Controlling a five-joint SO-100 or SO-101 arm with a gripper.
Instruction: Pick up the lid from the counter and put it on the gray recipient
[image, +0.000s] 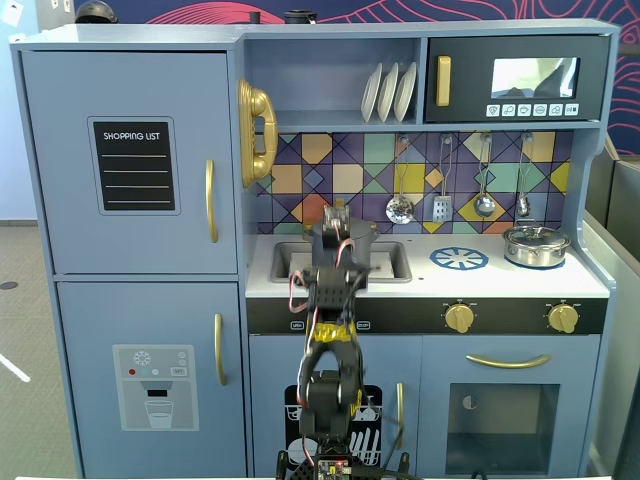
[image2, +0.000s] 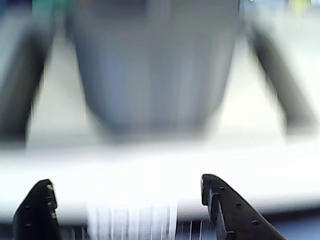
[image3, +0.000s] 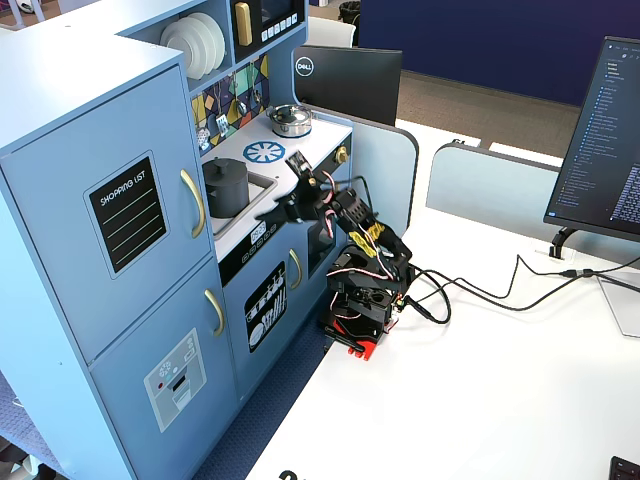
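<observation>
The matte dark-gray pot (image3: 226, 190) stands in the sink of the toy kitchen. In the wrist view it is a blurred gray shape (image2: 155, 75) straight ahead. A flat dark disc with a slightly wider rim, which looks like the lid (image3: 222, 163), lies on top of the pot. No loose lid shows on the counter. My gripper (image3: 283, 190) is open and empty at the counter's front edge, just in front of the pot; in the wrist view (image2: 125, 180) its two black fingers stand wide apart. In the front fixed view the arm hides most of the pot (image: 366, 236).
A shiny steel pot (image: 535, 245) with its own lid stands at the counter's right end, beside a blue round burner print (image: 459, 259). Utensils (image: 400, 208) hang on the tiled wall behind. The sink rim (image: 390, 275) surrounds the gray pot. A monitor (image3: 600, 140) stands on the table.
</observation>
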